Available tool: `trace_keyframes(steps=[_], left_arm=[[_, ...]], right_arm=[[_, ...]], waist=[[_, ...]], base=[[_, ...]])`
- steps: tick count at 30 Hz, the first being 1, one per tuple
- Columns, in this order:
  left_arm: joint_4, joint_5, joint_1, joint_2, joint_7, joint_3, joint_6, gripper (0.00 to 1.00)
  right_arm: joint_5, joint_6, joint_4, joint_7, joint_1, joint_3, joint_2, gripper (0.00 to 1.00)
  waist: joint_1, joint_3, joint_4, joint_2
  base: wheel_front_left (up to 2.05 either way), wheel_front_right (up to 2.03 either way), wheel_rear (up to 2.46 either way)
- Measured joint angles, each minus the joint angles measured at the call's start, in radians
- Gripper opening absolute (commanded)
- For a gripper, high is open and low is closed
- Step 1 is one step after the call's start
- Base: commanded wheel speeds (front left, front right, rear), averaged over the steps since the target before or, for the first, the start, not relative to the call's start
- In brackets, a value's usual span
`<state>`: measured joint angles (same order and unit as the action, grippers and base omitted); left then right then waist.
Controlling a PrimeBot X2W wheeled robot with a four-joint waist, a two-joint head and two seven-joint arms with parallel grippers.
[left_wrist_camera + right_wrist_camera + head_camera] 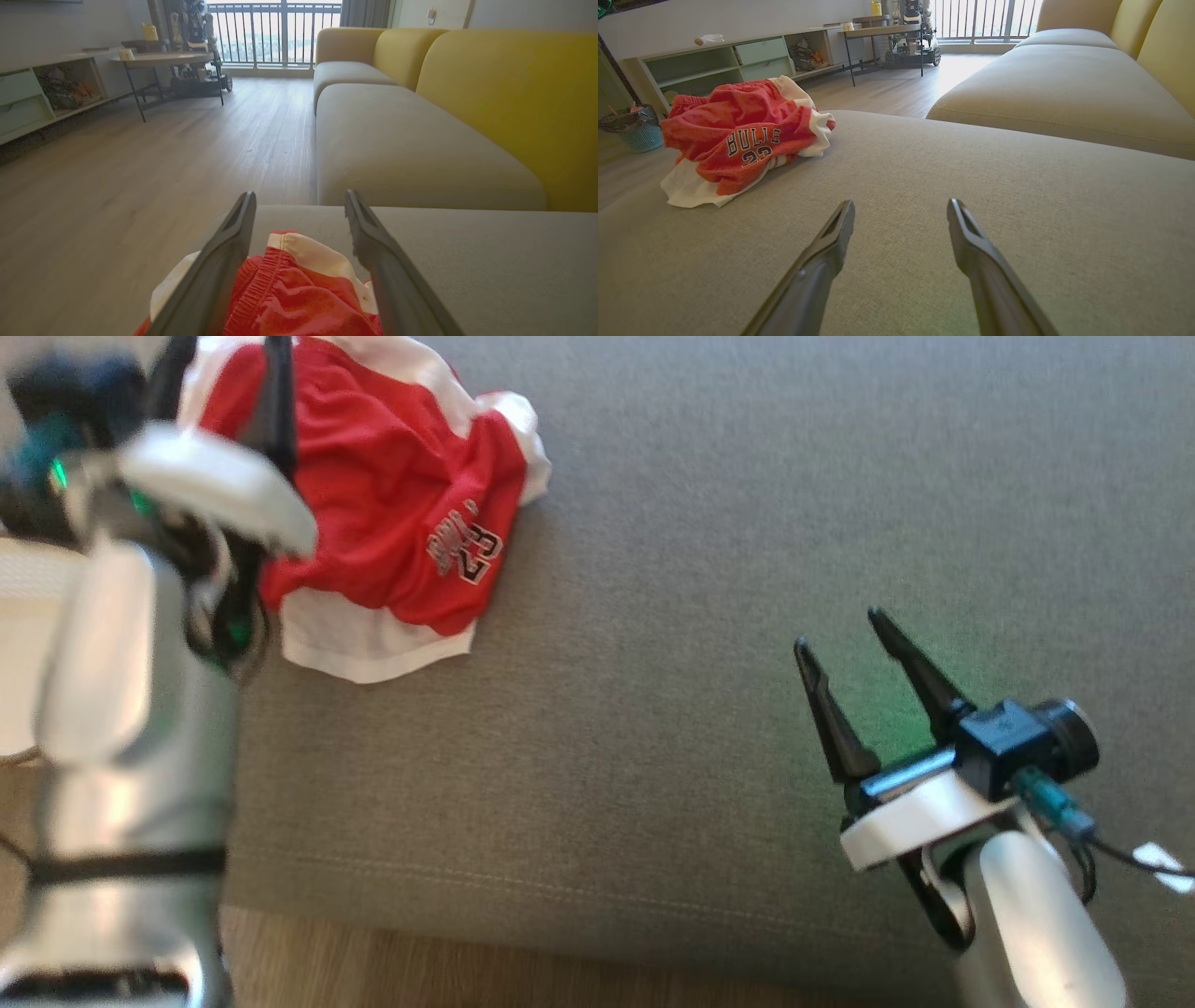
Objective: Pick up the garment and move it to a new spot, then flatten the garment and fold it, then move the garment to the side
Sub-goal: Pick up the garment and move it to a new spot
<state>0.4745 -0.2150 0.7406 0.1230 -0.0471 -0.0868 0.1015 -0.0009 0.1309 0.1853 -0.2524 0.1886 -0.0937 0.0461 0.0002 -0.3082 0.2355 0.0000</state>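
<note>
Garment [392,513] bunched at eleven o'clock, both grippers open

We see it lying crumpled on the grey cushion [747,523], red with white trim, its lettering facing up. Our left gripper [299,200] hangs over it at ten o'clock in the head view, fingers apart. The wrist view shows red cloth between them; we cannot tell whether they touch it. Our right gripper [837,630] hovers at four o'clock, well apart from the garment, fingers spread and empty above bare cushion. Wood floor [420,971] runs along the cushion's edge at six o'clock.
</note>
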Motion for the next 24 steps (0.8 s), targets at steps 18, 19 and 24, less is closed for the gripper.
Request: trace_keyframes(steps=[18,19,24], left_arm=[[0.439,-0.044,0.324,0.085,0.410,-0.177,0.030,1.00],[0.457,-0.052,0.330,0.090,0.426,-0.185,0.030,1.00],[0.486,-0.062,0.336,0.105,0.401,-0.202,0.030,1.00]], right_arm=[[-0.016,0.000,-0.009,0.000,0.067,0.016,0.006,1.00],[-0.016,0.000,-0.010,0.000,0.073,0.016,0.007,1.00],[-0.016,0.000,-0.015,0.000,0.093,0.016,0.007,1.00]], waist=[[-0.0002,-0.158,-0.083,0.0000],[-0.0002,-0.161,-0.085,0.0000],[-0.0002,-0.176,-0.090,0.0000]], base=[[0.00,0.00,0.00],[0.00,0.00,0.00],[0.00,0.00,0.00]])
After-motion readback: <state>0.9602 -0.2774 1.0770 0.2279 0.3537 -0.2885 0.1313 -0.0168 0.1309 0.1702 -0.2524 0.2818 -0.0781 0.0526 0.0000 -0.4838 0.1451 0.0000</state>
